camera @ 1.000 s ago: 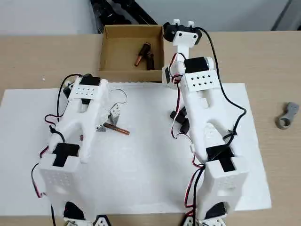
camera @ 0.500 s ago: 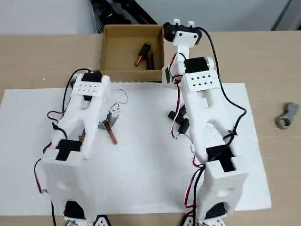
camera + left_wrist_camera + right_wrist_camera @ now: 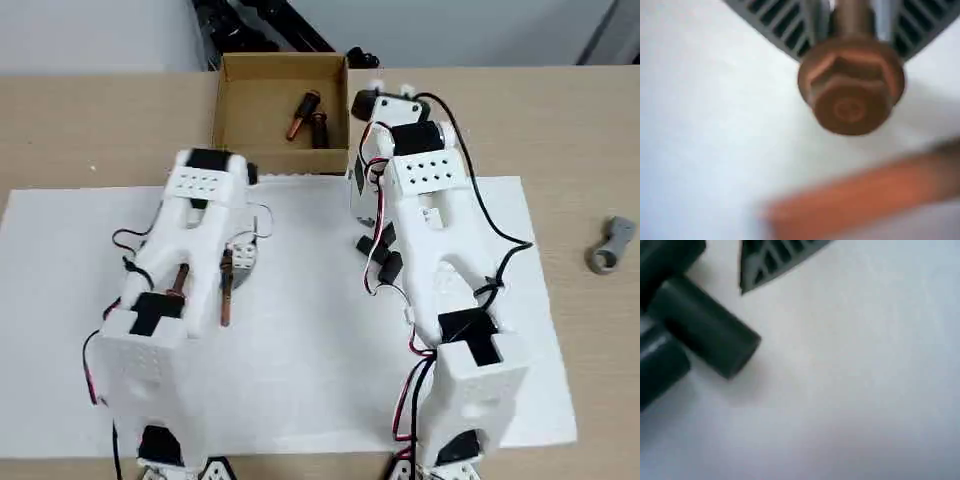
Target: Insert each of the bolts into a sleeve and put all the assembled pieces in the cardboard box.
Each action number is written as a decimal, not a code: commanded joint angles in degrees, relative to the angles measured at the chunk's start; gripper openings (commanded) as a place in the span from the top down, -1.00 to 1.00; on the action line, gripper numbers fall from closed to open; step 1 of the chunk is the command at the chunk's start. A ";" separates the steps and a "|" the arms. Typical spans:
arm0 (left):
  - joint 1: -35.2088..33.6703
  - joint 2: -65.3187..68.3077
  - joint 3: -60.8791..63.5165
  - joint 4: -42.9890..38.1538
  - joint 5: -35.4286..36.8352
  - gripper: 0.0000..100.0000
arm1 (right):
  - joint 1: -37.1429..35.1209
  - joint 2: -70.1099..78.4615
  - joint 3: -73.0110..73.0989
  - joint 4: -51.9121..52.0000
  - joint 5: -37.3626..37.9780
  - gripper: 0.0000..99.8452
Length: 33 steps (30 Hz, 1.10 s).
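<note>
since the bolt (image 3: 850,85) must go lengthwise into a sleeve, the left gripper (image 3: 237,257) clamps its shank, head free, low over the white sheet (image 3: 300,360); a second bolt (image 3: 180,280) lies just beside. black sleeves (image 3: 705,335) lie near the right gripper (image 3: 767,265), whose spread i cannot tell. bare sheet lies between the arms; the cardboard box (image 3: 228,110) sits past its far edge.

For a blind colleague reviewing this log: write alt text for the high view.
The left arm's pincer holds a copper bolt over a white sheet on a wooden table. Behind it, a cardboard box contains assembled pieces; dark sleeves lie beside the right arm.
</note>
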 commanded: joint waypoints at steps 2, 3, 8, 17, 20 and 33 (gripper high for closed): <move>4.22 -1.85 -2.24 1.67 -2.64 0.99 | 0.13 -2.15 -2.20 3.56 -5.54 0.72; 4.66 -2.99 -2.24 1.67 -2.90 0.99 | 0.40 -2.07 -1.05 3.47 -7.91 0.72; 6.15 -11.69 -2.07 0.09 -5.36 0.99 | 0.48 0.22 4.48 2.07 -15.82 0.72; 5.71 -26.29 -2.07 -0.88 -7.91 0.99 | 0.57 6.29 9.05 -5.32 -22.42 0.72; 5.71 -29.01 -2.07 -0.88 -8.00 0.99 | 0.84 8.31 9.05 -6.37 -22.51 0.72; 5.89 -31.12 -1.98 -0.79 -10.73 0.99 | 5.58 14.55 9.14 -5.49 -22.24 0.72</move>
